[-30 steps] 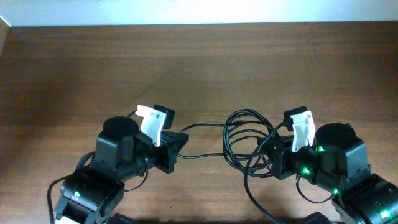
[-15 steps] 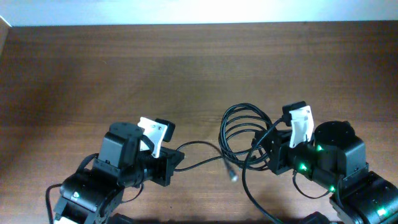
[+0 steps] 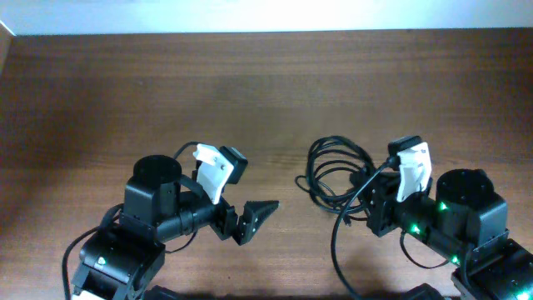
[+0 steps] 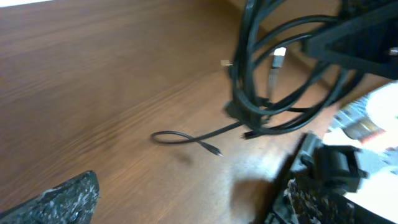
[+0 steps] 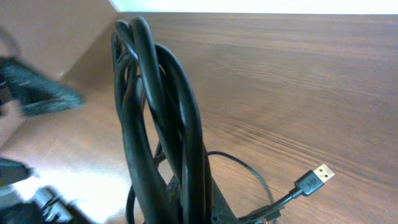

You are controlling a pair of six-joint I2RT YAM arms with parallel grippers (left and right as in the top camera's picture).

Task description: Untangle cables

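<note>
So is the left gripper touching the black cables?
Apart. The overhead view shows bare table between the open left gripper and the cables.

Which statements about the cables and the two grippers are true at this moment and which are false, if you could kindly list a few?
1. The left gripper is open and holds nothing. True.
2. The right gripper is open and clear of the cables. False: it is shut on the cables.
3. The cables are stretched taut between the two grippers. False: they hang as a looped bundle at the right gripper only, apart from the left one.
4. A USB plug on a cable end shows in the right wrist view. True.
</note>
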